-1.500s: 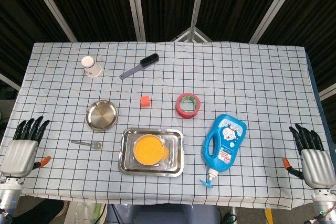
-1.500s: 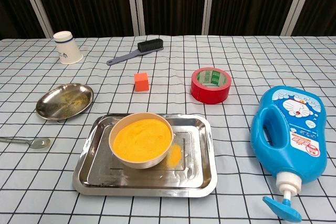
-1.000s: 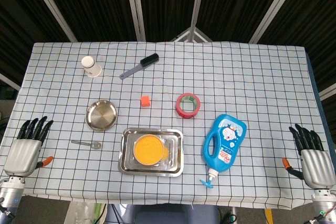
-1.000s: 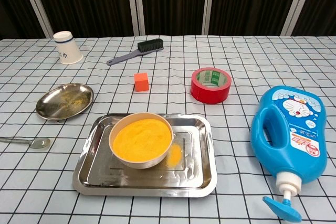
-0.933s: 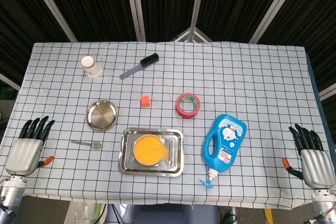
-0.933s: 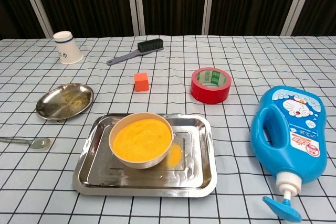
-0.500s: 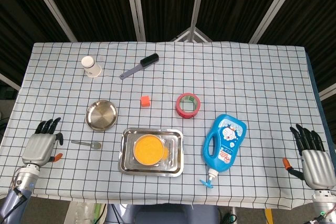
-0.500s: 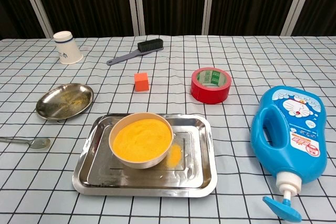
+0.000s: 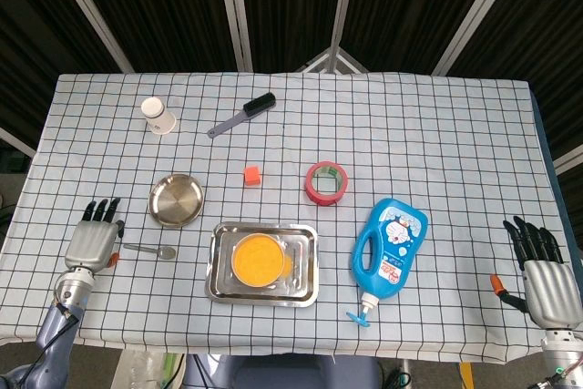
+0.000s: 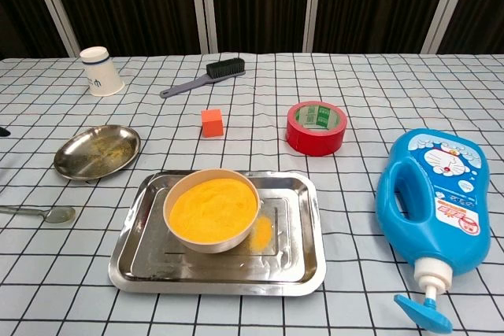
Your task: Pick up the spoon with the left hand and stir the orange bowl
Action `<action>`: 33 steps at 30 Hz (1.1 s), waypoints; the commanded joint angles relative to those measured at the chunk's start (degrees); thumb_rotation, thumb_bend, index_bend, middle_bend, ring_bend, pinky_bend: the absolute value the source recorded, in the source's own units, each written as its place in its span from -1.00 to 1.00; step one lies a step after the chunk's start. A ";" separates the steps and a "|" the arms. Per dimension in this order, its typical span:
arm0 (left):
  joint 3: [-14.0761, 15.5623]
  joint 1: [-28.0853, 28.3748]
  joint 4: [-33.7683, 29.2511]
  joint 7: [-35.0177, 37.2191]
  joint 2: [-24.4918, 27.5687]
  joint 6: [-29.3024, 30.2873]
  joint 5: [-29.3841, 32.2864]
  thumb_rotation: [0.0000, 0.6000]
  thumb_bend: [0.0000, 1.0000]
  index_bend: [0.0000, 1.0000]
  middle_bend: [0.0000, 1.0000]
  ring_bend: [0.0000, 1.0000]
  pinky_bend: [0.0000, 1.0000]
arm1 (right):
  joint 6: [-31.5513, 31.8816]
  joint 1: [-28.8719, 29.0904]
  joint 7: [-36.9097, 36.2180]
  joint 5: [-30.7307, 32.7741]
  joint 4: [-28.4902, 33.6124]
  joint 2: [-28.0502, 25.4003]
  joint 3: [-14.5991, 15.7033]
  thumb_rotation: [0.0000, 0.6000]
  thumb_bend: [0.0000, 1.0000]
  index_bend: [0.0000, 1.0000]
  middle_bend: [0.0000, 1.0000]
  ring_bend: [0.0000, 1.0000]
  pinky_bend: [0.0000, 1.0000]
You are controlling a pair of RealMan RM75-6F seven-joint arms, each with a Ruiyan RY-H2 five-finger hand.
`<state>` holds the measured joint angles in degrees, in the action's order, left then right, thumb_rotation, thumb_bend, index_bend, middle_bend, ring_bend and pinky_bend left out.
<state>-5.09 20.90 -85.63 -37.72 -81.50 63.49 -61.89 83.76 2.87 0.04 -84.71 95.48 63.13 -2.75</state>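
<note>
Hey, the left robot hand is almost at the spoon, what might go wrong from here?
1. The spoon lies flat on the cloth, so the left robot hand may push it away instead of lifting it.
2. The steel dish sits close behind the spoon and may get knocked.
3. The orange bowl looks nearly full, with some already spilled on the tray; stirring may spill more.

Bright even light, soft shadows, sharp

Left hand (image 9: 90,241): back up, fingers partly curled and close together, holding nothing.
Right hand (image 9: 544,280): back up, fingers spread, empty, at the table's near edge.
</note>
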 commanded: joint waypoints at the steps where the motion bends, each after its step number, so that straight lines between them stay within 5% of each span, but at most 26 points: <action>1: -0.24 0.63 0.66 -0.27 -0.90 -0.42 0.68 1.00 -0.25 -0.04 -0.99 -1.00 -1.00 | -0.07 0.02 -0.02 0.09 -0.04 0.02 -0.04 1.00 -0.24 -1.00 -1.00 -1.00 -1.00; 33: 1.32 2.78 2.72 -0.94 -5.02 -0.97 2.58 1.00 -0.05 0.01 -0.96 -1.00 -1.00 | -0.68 0.13 -0.38 0.75 0.18 -0.14 -0.16 1.00 -0.24 -1.00 -1.00 -1.00 -1.00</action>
<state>-3.77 23.65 -82.99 -38.63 -86.46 62.56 -59.39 83.08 3.00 -0.33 -83.95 95.65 62.99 -2.91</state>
